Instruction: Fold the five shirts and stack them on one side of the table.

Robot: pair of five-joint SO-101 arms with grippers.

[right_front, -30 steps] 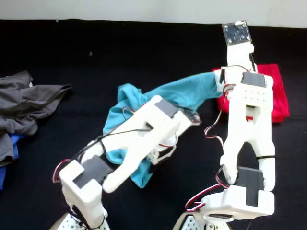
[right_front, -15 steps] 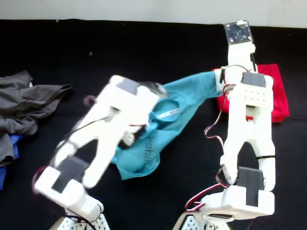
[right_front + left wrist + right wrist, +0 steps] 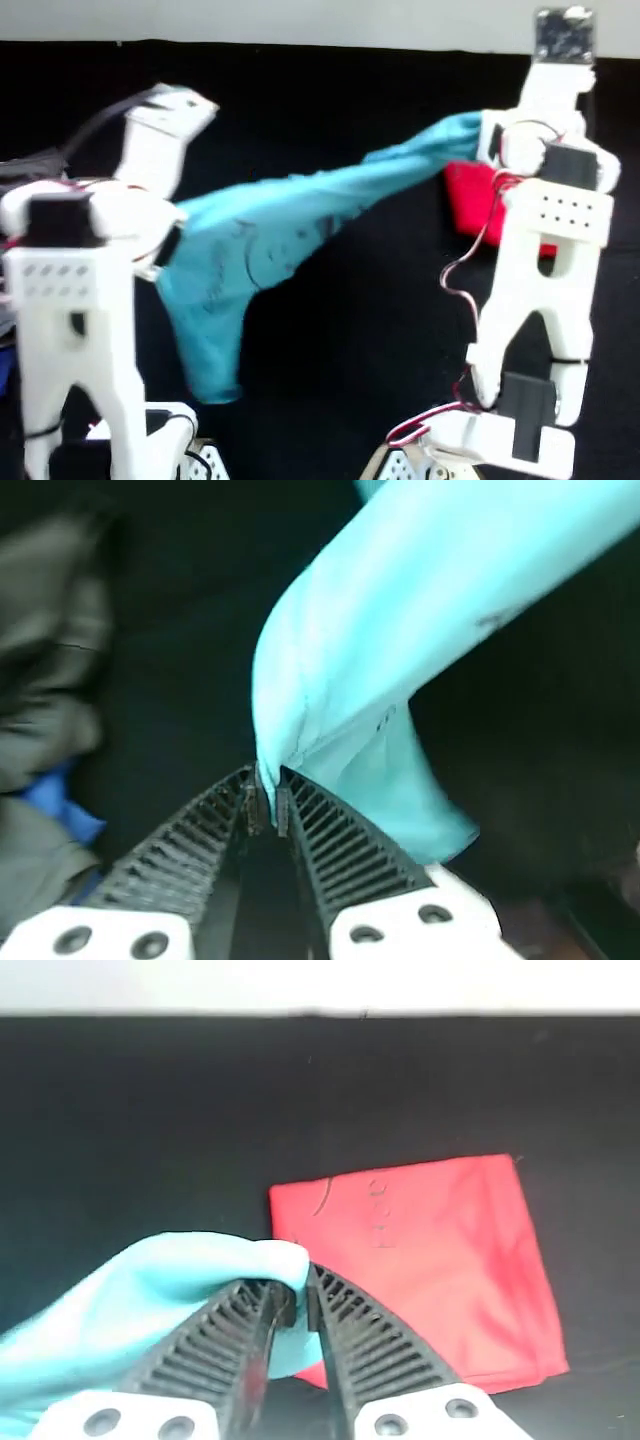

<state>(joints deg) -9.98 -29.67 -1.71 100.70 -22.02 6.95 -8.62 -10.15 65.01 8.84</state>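
- Left gripper point(image 3: 266, 802) and right gripper point(image 3: 298, 1305) each pinch the teal shirt point(image 3: 290, 215), stretched between them.
- Best to hold the tension even and lay it flat mid-table, clear of the folded red shirt point(image 3: 430, 1260).

Robot lab: black-draped table point(image 3: 330, 110), pale wall point(image 3: 300, 18)

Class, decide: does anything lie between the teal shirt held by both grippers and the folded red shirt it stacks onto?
Nothing visible does. The right gripper grips one end of the teal shirt close by the red shirt; the left gripper holds the other end.
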